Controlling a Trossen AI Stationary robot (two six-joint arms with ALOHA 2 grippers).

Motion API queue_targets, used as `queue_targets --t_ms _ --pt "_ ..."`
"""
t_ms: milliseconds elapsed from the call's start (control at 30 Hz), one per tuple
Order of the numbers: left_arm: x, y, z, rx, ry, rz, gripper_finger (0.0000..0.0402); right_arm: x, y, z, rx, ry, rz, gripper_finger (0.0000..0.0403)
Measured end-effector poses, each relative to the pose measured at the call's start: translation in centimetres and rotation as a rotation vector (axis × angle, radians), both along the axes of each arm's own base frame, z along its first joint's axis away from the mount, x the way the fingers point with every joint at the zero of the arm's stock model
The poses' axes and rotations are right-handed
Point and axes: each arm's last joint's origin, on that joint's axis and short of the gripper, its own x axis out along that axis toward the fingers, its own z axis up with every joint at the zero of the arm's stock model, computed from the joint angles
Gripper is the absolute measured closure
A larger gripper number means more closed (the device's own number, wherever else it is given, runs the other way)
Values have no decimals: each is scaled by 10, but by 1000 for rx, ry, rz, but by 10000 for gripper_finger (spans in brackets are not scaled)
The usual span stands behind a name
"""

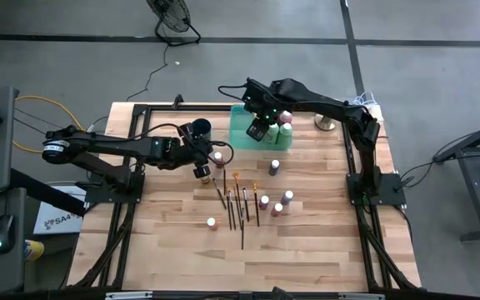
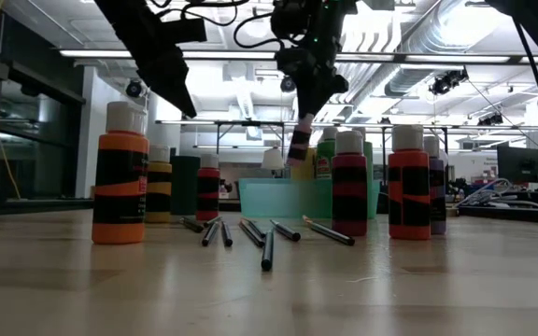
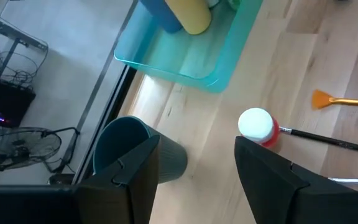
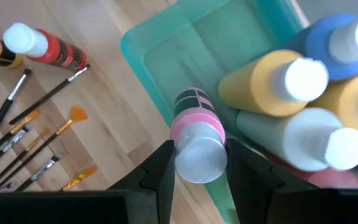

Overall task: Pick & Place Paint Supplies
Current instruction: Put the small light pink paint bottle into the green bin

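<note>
My right gripper point(image 4: 197, 163) is shut on a pink paint bottle point(image 2: 299, 145) and hangs over the green tray point(image 1: 242, 125), whose left part point(image 4: 166, 56) is bare. Yellow, blue and white bottles point(image 4: 272, 84) stand in the tray's other part. My left gripper point(image 3: 194, 146) is open above the table, between the dark cup point(image 3: 135, 149) and a red bottle with a white cap point(image 3: 258, 124), touching neither. Several brushes point(image 1: 238, 200) lie flat in the table's middle, and more bottles point(image 1: 273, 202) stand upright around them. My right gripper pinches the pink bottle between its two fingers at the top end, just below the pale cap point(image 4: 197, 149). The fingers come from above, pointing down. The bottle hangs below them, slightly tilted and lifted clear, its base point(image 2: 297, 161) above the tray.
An orange bottle point(image 2: 120, 177) stands nearest the table's near edge, red ones point(image 2: 348, 187) toward the right. The dark cup point(image 1: 200, 129) stands left of the tray. A pale round thing point(image 1: 323, 123) sits near the far right corner. Bare wood point(image 1: 182, 250) lies along the near edge.
</note>
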Motion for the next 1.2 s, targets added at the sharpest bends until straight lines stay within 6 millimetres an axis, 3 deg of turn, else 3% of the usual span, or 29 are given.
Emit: queue_targets --t_ms 633,1200 --pt "-2 0 -2 -24 17 11 203 6 -23 -29 20 74 31 287" --pt "-3 0 -3 -33 17 23 203 11 -31 -52 25 145 -39 285"
